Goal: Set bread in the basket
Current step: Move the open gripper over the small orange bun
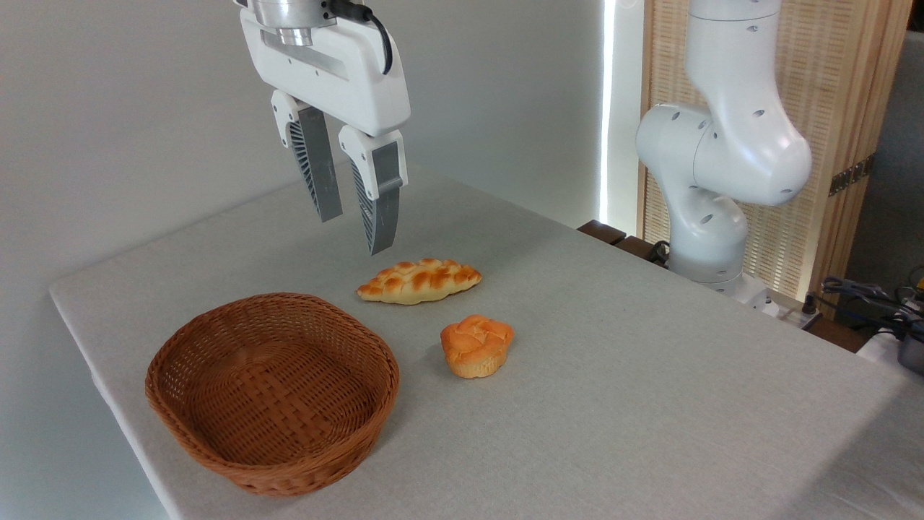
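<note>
The bread (476,345), a small round orange-golden bun with a swirled top, sits upright on the grey table to the right of the basket. The basket (209,440) is a wide shallow oval of reddish-brown wicker near the front left edge, and nothing lies in it. My gripper (354,233) hangs open in the air above the table, up and to the left of the bun, with nothing between its grey ribbed fingers (380,202).
A long braided golden loaf (419,280) lies just behind the bun, below the gripper. The arm's white base (715,180) stands at the table's right rear. Cables and gear (877,303) sit at the far right. The table's left edge (108,390) runs close beside the basket.
</note>
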Action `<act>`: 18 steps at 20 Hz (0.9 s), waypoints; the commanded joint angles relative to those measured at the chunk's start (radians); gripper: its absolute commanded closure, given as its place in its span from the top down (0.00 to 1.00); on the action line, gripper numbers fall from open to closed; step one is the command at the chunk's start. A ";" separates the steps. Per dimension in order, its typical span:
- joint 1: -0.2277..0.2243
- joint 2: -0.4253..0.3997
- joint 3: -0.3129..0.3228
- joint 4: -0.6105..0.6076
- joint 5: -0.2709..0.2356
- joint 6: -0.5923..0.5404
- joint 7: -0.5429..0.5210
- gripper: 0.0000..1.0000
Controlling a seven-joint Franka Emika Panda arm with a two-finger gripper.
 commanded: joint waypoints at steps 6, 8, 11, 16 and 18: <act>-0.002 0.005 0.029 0.023 -0.008 -0.021 0.000 1.00; -0.002 0.005 0.029 0.023 -0.008 -0.023 0.000 1.00; -0.002 0.005 0.031 0.021 -0.011 -0.026 0.000 1.00; -0.003 -0.039 0.034 -0.040 -0.020 -0.026 -0.001 1.00; -0.005 -0.102 0.035 -0.142 -0.020 -0.008 0.002 1.00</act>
